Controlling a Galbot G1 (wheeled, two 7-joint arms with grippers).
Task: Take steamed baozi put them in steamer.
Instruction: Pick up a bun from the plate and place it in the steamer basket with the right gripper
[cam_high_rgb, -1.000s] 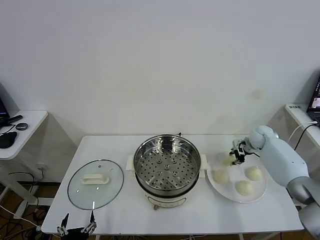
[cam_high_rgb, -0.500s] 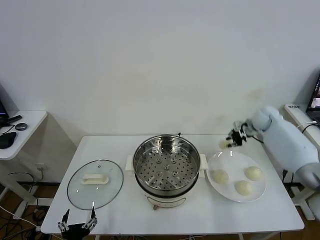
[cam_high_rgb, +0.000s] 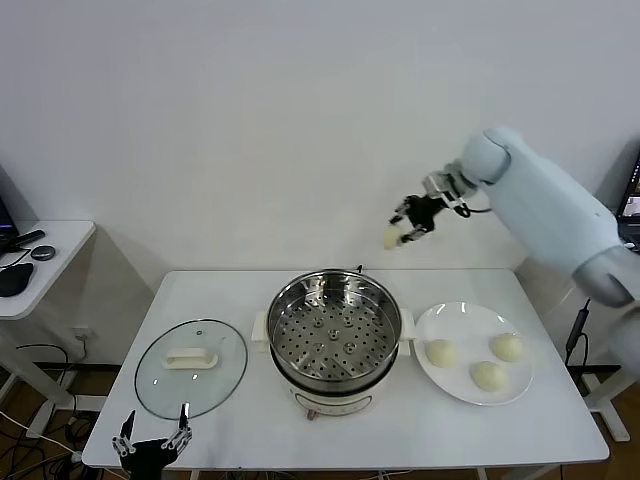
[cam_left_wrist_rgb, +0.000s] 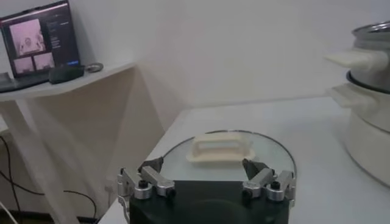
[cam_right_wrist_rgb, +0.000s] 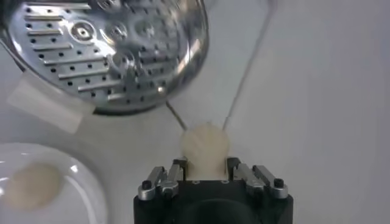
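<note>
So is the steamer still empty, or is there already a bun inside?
Empty. The steamer shows only its bare perforated tray; three buns lie on the plate, and the right gripper holds one bun in the air.

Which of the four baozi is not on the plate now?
The baozi held in the right gripper, up in the air behind the steamer. The other three lie on the plate.

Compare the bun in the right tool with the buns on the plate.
The held bun hangs in the air behind and above the steamer, while the three plate buns lie on the white plate. The held bun is pinched by the right tool; the plate buns are untouched. All are round, smooth and cream-white, and none is in the steamer yet.
</note>
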